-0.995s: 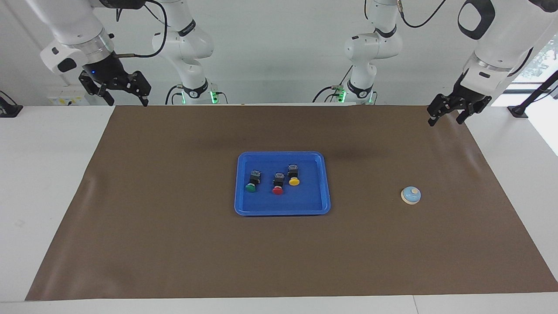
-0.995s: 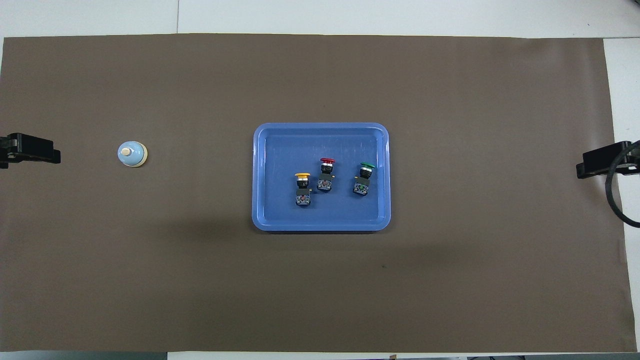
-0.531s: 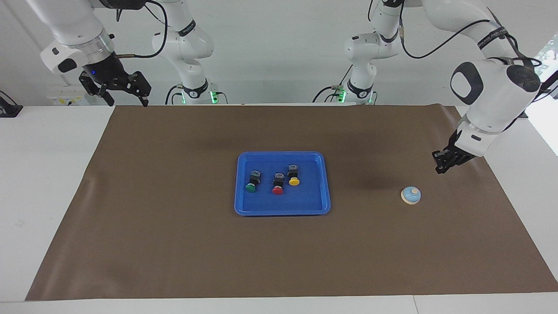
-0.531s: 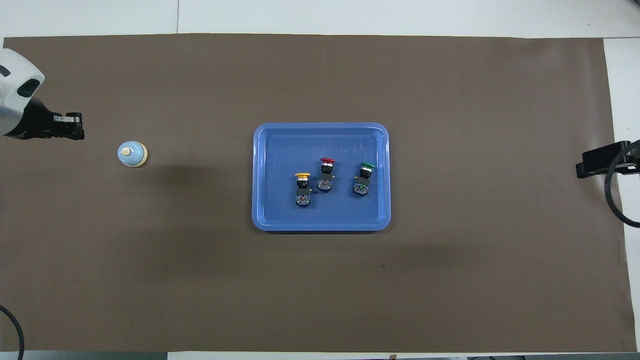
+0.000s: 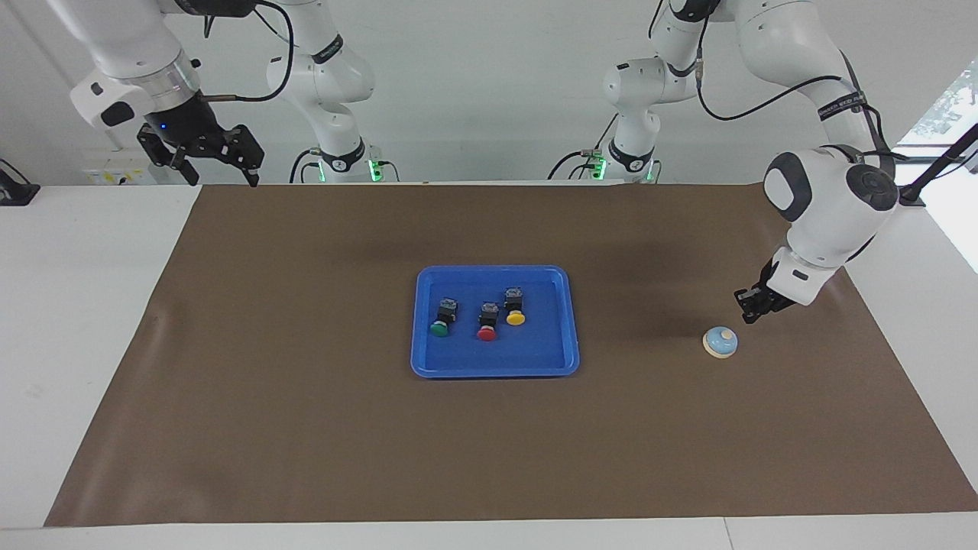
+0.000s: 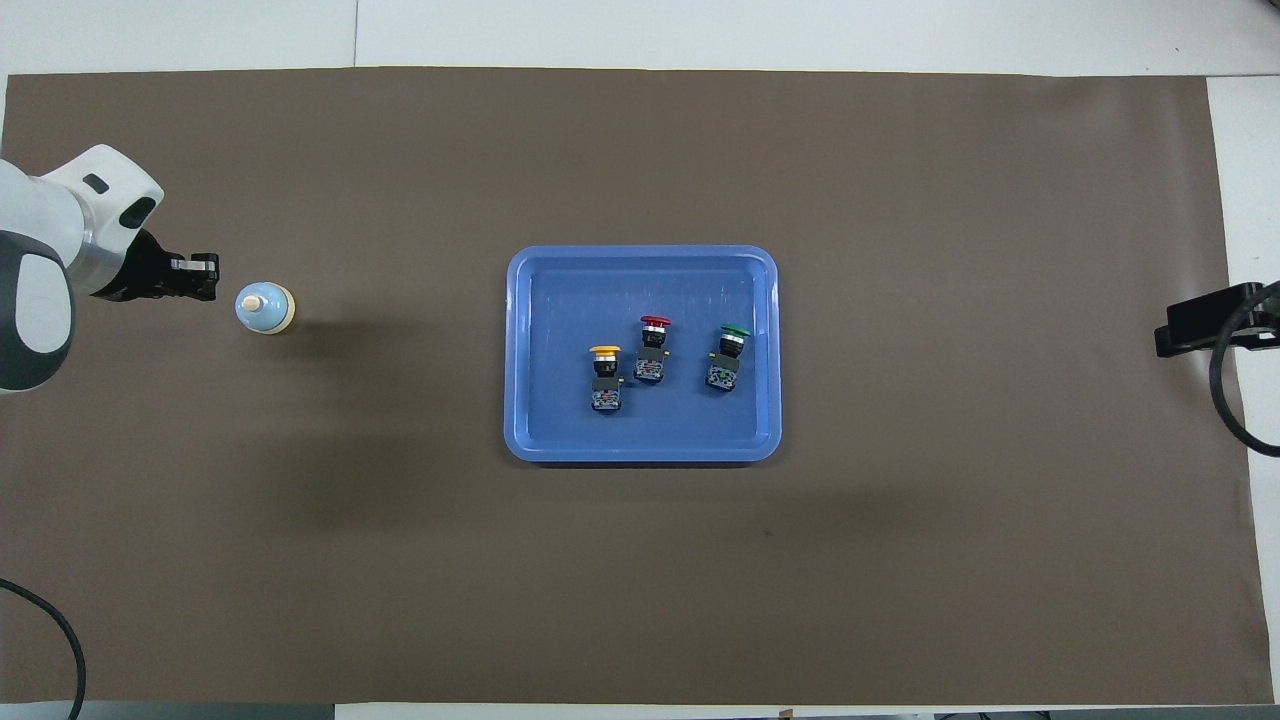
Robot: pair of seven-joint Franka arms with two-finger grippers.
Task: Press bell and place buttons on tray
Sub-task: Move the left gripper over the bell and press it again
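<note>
The light-blue bell [image 5: 720, 341] [image 6: 265, 308] with its cream knob sits on the brown mat toward the left arm's end of the table. My left gripper [image 5: 748, 315] [image 6: 207, 279] is shut, empty, low and just beside the bell, apart from it. The blue tray [image 5: 428, 359] [image 6: 520, 430] lies mid-table and holds the green button [image 5: 441, 318] [image 6: 727, 357], the red button [image 5: 487, 321] [image 6: 652, 349] and the yellow button [image 5: 514, 306] [image 6: 605, 377], each lying on its side. My right gripper [image 5: 218, 153] [image 6: 1180, 335] waits open, raised over the mat's edge at the right arm's end.
A brown mat [image 5: 306, 428] covers most of the white table [image 5: 76, 305]. The arm bases [image 5: 348, 156] stand at the robots' edge. A black cable [image 6: 1230, 400] loops down near the right gripper.
My left arm has swung down and over the mat to just beside the bell, and its gripper has gone from open to shut. The right arm, tray and buttons have not moved.
</note>
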